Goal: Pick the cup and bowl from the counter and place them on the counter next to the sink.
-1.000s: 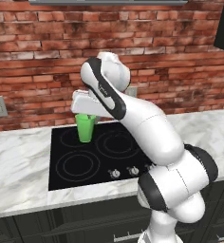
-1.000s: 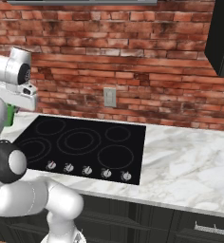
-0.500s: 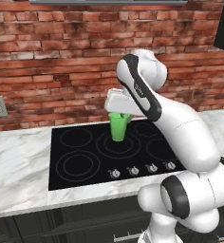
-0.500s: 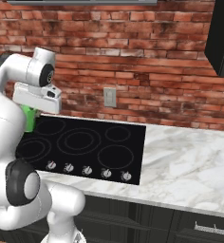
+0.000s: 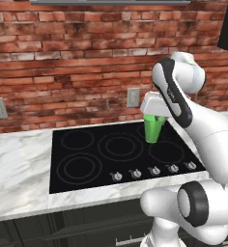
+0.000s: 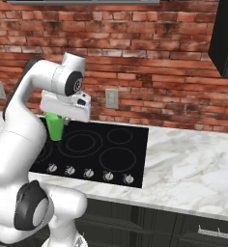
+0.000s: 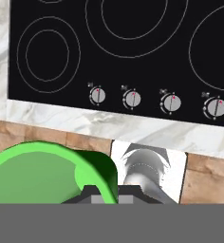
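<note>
My gripper (image 5: pixel 154 119) is shut on the bright green cup (image 5: pixel 153 129), holding it by the rim in the air above the black cooktop (image 5: pixel 111 149). From the right the cup (image 6: pixel 55 126) hangs below the white hand, with the gripper (image 6: pixel 58 118) at its rim. In the hand view the cup's (image 7: pixel 47 175) open mouth sits at the lower left, with a fingertip (image 7: pixel 102 192) at its rim. The white marble counter (image 5: pixel 19 169) runs on both sides of the cooktop. Neither the bowl nor the sink is in view.
A row of knobs (image 7: pixel 133 98) lines the cooktop's front edge. A brick wall with a wall outlet (image 6: pixel 111 99) stands behind. The broad counter (image 6: pixel 193 169) lies right of the cooktop, with a dark upper cabinet (image 6: pixel 227 38) above it.
The arm has swung to the right across the cooktop, carrying the green cup with it. The grip on the cup has stayed the same.
</note>
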